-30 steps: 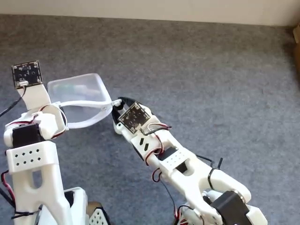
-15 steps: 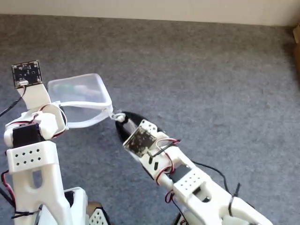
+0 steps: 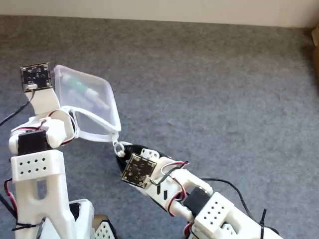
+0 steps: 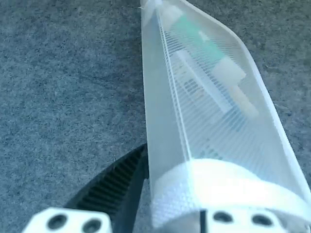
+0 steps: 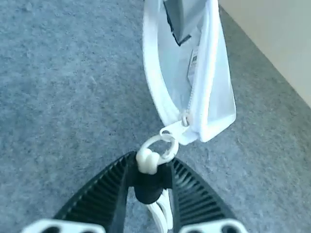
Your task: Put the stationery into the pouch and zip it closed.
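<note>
Item 1, left gripper [image 4: 146, 187]: opening around the webbing end of the pouch [image 3: 92, 107], black ribbed jaw against 1 side wall, with that end raised and tilted over the grey carpet [image 3: 224, 89]. Item 2, pouch: flat, translucent plastic with a fine ribbed mesh, white fabric edging and a white zip along the top; judged light, limp and prone to sag or twist, so it needs a firm anchor at the stitched end rather than on the slick walls. Item 3, stationery [image 4: 204, 48]: lying inside the pouch, a green-and-white tube and at least 1 pale stick-shaped piece; rigid, smooth, probably free to slide toward the lower end. Item 4, zip pull [image 5: 158, 145]: a small white ring with a white bead and cord, sitting at the pouch corner nearest the right arm; small and slippery, best pinched on the cord. Item 5, right gripper [image 5: 148, 182]: jaws pinched together on that cord. The zip is still open.
</note>
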Controlling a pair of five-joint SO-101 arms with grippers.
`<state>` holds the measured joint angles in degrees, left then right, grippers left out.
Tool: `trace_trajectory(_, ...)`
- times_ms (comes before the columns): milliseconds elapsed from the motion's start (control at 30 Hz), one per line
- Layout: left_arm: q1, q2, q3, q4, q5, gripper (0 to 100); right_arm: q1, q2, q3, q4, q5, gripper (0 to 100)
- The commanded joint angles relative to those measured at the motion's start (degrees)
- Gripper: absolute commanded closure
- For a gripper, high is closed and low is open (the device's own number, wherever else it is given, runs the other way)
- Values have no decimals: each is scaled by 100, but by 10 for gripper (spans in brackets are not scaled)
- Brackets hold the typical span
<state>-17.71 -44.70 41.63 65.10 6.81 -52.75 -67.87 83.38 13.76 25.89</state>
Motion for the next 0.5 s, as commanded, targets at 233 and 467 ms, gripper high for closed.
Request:
trace_trajectory(233, 1499, -31, -778, -132, -149, 761, -145, -1552, 945, 75, 79, 993)
trace_trajectory(467, 2730, 4, -963, -387, -1407, 761, -145, -2580, 1525, 75, 70, 993)
